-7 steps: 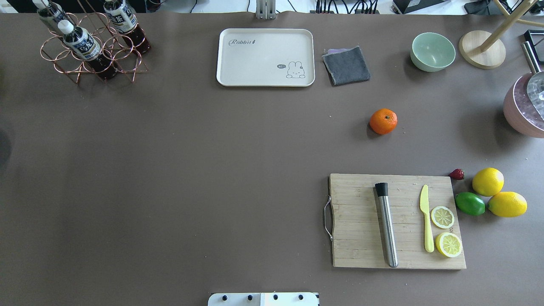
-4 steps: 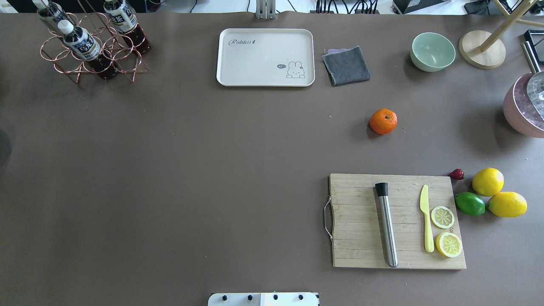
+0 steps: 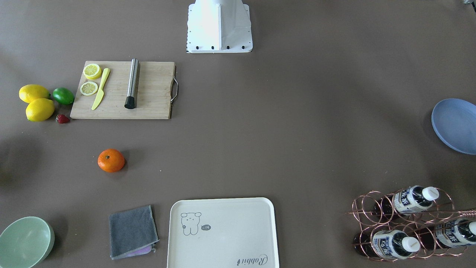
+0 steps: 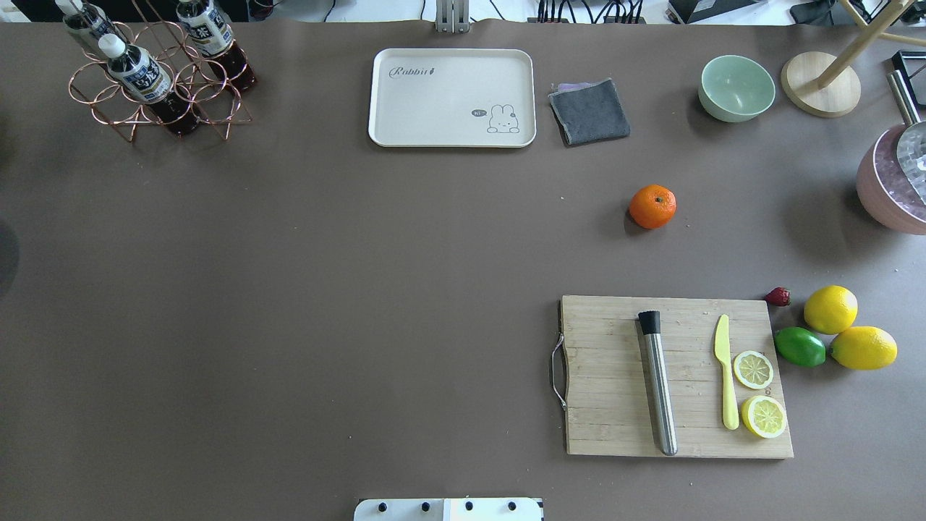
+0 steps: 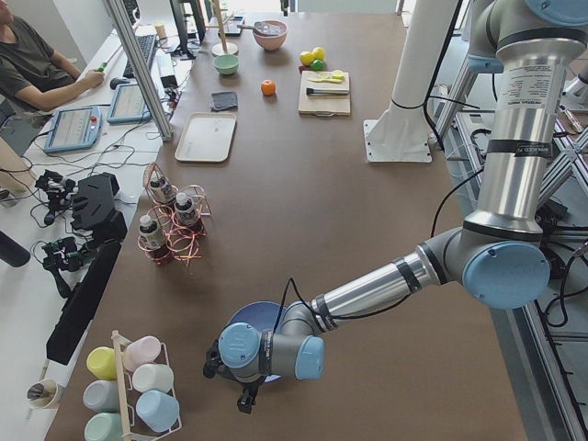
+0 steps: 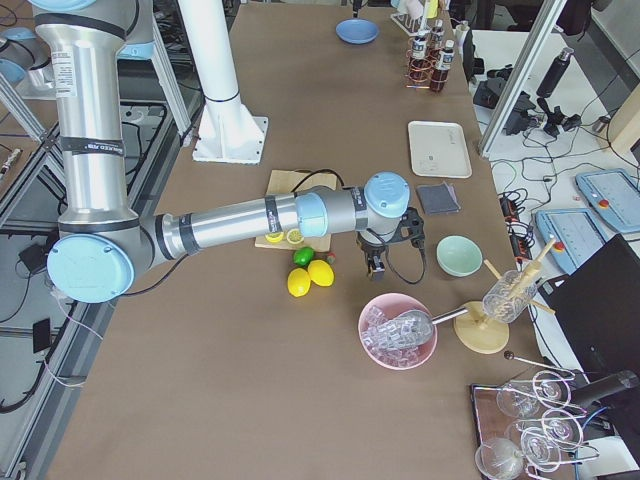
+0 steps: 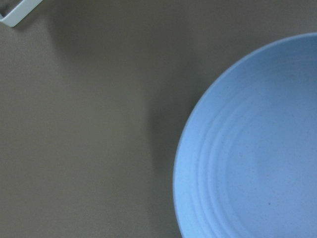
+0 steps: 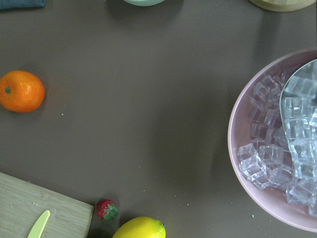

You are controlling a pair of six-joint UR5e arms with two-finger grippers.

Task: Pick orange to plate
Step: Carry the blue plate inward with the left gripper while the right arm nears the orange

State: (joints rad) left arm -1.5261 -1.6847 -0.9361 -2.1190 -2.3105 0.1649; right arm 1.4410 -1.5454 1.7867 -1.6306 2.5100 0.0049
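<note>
The orange (image 4: 652, 207) lies alone on the brown table, right of centre in the overhead view, and shows again as the orange (image 3: 111, 160) and at the left edge of the right wrist view (image 8: 22, 91). The blue plate (image 3: 455, 124) sits at the table's far left end; it fills the right part of the left wrist view (image 7: 252, 148). My left gripper (image 5: 248, 402) hangs over the plate (image 5: 241, 317). Beyond the lemons, my right gripper (image 6: 375, 266) hovers next to the ice bowl. Both show only in side views, but they are open.
A cutting board (image 4: 676, 376) with muddler, knife and lemon slices lies near the robot. Lemons (image 4: 830, 310), a lime and a strawberry sit beside it. A pink bowl of ice (image 8: 277, 139), green bowl (image 4: 736, 87), cream tray (image 4: 452, 98), grey cloth and bottle rack (image 4: 155, 72) line the far side.
</note>
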